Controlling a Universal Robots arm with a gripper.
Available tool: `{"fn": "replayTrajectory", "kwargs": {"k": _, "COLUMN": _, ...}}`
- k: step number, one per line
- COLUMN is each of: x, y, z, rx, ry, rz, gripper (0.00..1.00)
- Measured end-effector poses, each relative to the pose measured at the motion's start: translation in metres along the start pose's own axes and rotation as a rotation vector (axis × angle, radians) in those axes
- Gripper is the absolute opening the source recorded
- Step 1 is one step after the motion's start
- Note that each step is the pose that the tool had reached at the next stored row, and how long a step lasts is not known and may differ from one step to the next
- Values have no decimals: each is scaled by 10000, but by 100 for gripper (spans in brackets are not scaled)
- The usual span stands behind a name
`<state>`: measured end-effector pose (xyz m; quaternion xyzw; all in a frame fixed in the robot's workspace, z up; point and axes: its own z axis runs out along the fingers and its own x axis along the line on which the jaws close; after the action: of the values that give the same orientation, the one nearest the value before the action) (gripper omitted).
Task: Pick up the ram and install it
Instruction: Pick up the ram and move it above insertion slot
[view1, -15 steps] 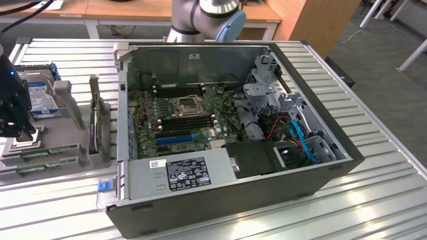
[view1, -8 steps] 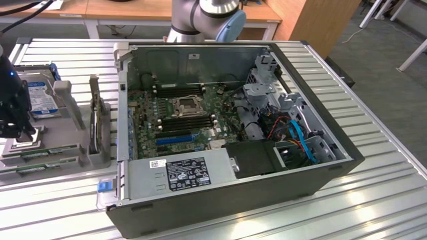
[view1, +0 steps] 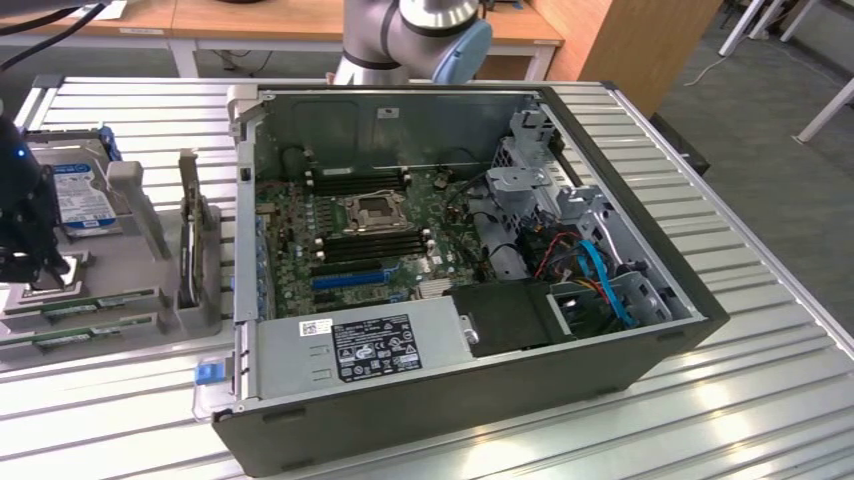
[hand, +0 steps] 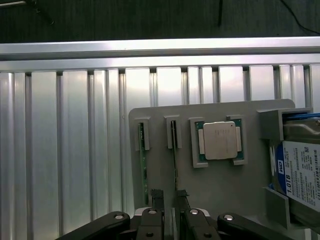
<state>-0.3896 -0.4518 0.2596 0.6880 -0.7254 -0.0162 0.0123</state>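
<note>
Two ram sticks stand on edge in slots of a grey fixture beside the computer case. One ram stick is a thin green strip; the other ram stick runs toward my gripper. The gripper is open, and its two dark fingers are still above the fixture without clamping that second stick. In the exterior view the gripper hangs at the far left over the fixture, just above the ram sticks.
The fixture also carries a square silver processor and a hard drive. The open computer case lies to the exterior view's right, with the motherboard, its black memory slots and a power supply. Everything rests on a ribbed aluminium table.
</note>
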Motion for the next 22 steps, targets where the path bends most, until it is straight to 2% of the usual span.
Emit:
{"fn": "replayTrajectory", "kwargs": {"k": 11, "x": 44, "y": -2, "z": 0, "rx": 0, "ry": 1, "rz": 0, "gripper": 24}}
{"fn": "replayTrajectory", "kwargs": {"k": 22, "x": 143, "y": -7, "z": -1, "rx": 0, "ry": 0, "rz": 2, "gripper": 24}}
